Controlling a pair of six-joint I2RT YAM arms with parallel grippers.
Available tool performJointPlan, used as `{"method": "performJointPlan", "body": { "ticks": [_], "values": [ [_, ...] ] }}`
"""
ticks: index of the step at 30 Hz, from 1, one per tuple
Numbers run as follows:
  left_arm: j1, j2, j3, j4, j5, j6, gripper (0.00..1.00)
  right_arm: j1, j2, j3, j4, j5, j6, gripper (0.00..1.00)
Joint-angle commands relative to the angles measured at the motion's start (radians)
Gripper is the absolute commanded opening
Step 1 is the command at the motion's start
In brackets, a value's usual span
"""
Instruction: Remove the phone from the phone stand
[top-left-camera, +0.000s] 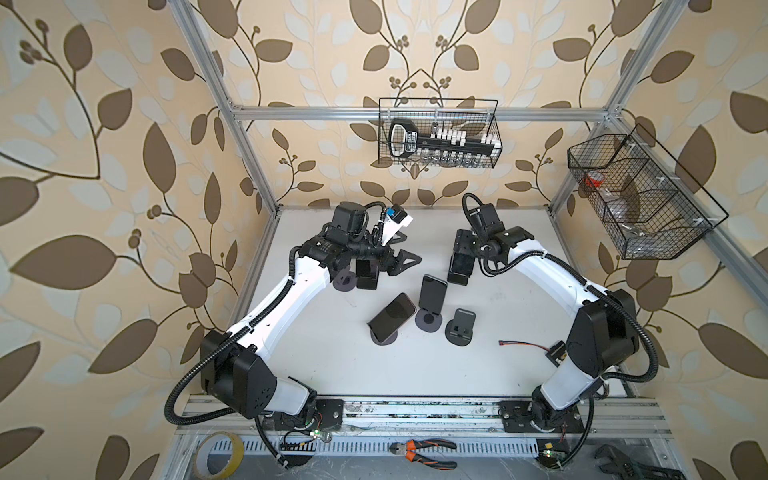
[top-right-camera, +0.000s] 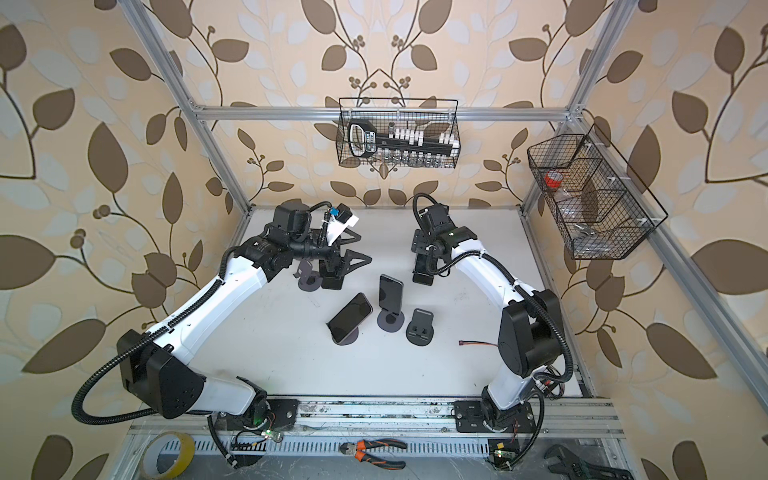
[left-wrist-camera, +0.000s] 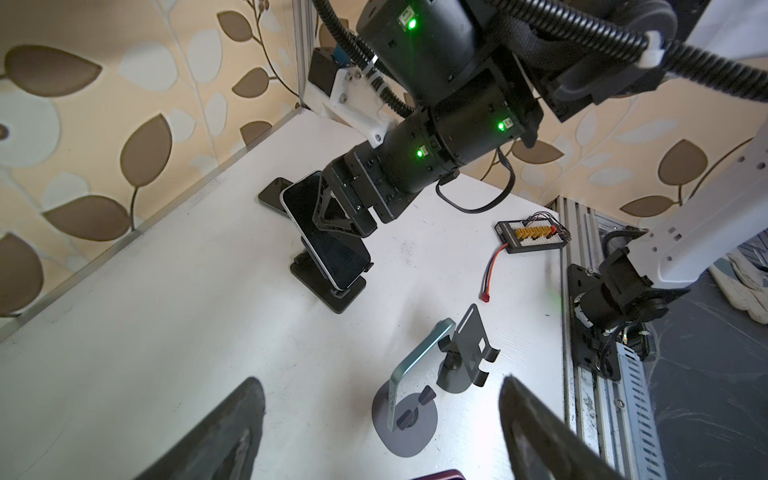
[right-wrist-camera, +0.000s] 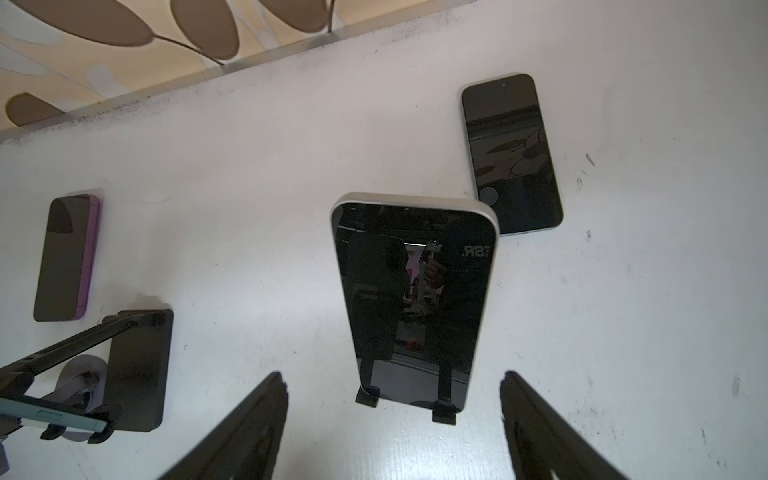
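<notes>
A white-edged phone leans upright on a black phone stand, held by two hooks at its lower edge. My right gripper hangs open just above it, its jaws wider than the phone and clear of both sides. In the left wrist view one of its fingers crosses in front of the screen. My left gripper is open and empty over the table at the back left, seen in a top view. Ahead of it a teal phone stands on a round-based stand.
A dark phone lies flat behind the white one. A purple phone lies to the left. Mid-table are a tilted phone on a stand and an empty stand. A small board with a red wire sits right. Wire baskets hang on the walls.
</notes>
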Motion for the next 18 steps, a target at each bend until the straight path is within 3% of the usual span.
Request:
{"method": "performJointPlan", "body": {
  "ticks": [1,18],
  "values": [
    [-0.012,0.009,0.047,0.014,0.029,0.031,0.88,-0.006,0.023,0.025,0.006,-0.004,0.010,0.81],
    [-0.015,0.063,0.074,0.011,0.026,0.040,0.88,-0.017,0.073,0.062,0.015,-0.013,0.007,0.81]
  ]
}}
